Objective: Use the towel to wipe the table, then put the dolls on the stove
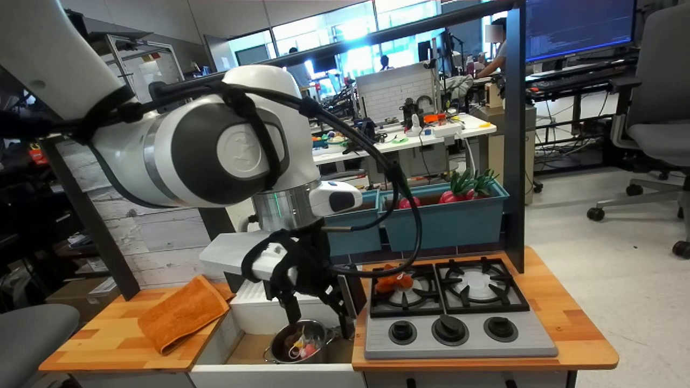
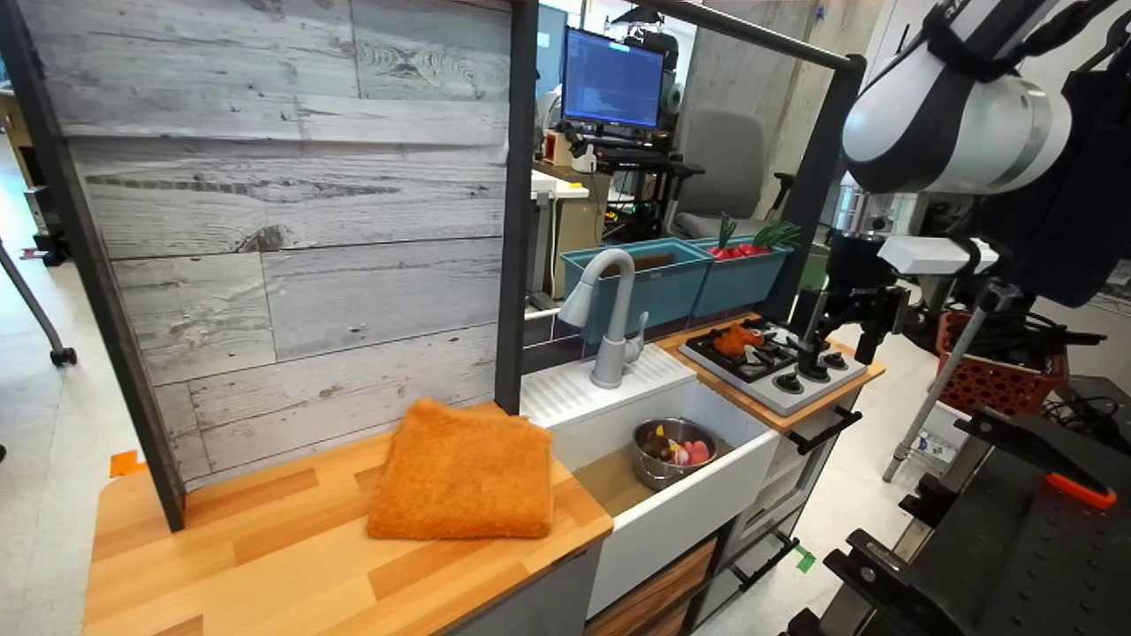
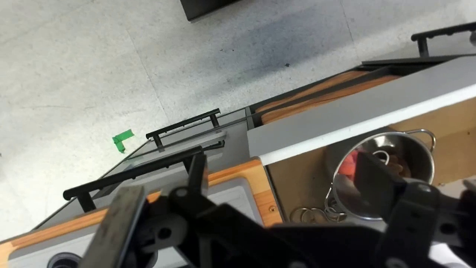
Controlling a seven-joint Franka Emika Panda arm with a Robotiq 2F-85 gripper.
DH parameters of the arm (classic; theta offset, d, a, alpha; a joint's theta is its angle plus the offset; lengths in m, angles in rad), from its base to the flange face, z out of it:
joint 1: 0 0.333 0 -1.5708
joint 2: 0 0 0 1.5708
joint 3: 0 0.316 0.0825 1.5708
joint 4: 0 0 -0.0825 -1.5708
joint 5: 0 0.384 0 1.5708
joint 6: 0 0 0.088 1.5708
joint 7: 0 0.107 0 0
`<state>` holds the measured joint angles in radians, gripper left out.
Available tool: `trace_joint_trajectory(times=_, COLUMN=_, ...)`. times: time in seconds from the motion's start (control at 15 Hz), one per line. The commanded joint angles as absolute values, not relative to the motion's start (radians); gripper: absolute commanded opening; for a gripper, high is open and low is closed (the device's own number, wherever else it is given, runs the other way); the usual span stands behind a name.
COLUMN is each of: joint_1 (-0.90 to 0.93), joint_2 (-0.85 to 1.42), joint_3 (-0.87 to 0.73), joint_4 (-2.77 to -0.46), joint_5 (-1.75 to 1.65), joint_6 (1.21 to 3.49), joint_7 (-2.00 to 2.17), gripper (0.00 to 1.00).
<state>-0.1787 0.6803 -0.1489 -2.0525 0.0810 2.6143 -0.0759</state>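
While both exterior views show an orange towel (image 2: 464, 477) rumpled at the right edge of the left countertop (image 2: 292, 565), near its back corner, we see the faucet (image 2: 610, 364) plainly only in an exterior view. Near the sink's (image 2: 680, 530) front edge stands a metal pot (image 2: 656, 473); beside it, the wrist view adds metal loops (image 3: 314, 216) we cannot name. Above sink and stove (image 1: 474, 350) hangs the gripper (image 1: 319, 319), its jaws spread wide and holding nothing; in the wrist view, one of its fingers (image 3: 373, 182) hides part of the pot's pink and brown contents (image 3: 348, 165), hard to identify. At right, an orange doll (image 2: 735, 339) lies toward the stove's back left corner, a cable (image 1: 372, 274) crossing it in an exterior view; the wrist view cuts the stove short.
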Motion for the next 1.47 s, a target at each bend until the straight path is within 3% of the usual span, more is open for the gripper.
trace_joint_trajectory(times=0.0, joint_1=-0.212, joint_2=0.671, joint_3=-0.123, joint_4=-2.024, joint_5=-0.007, joint_6=2.561, joint_7=-0.207, gripper=1.00)
trace_joint_trajectory(times=0.6, joint_1=-0.179, joint_2=0.720, joint_3=-0.087, joint_4=-1.952, joint_5=-0.010, joint_6=2.565, joint_7=-0.212, gripper=1.00)
trace_joint_trajectory(times=1.07, joint_1=0.058, joint_2=0.984, joint_3=-0.130, joint_4=-1.567, joint_5=-0.108, joint_6=2.426, joint_7=0.050, gripper=1.00)
trace_joint_trajectory(times=1.4, joint_1=0.098, joint_2=1.177, joint_3=-0.122, joint_4=-1.304, joint_5=-0.112, joint_6=2.202, joint_7=0.118, gripper=1.00)
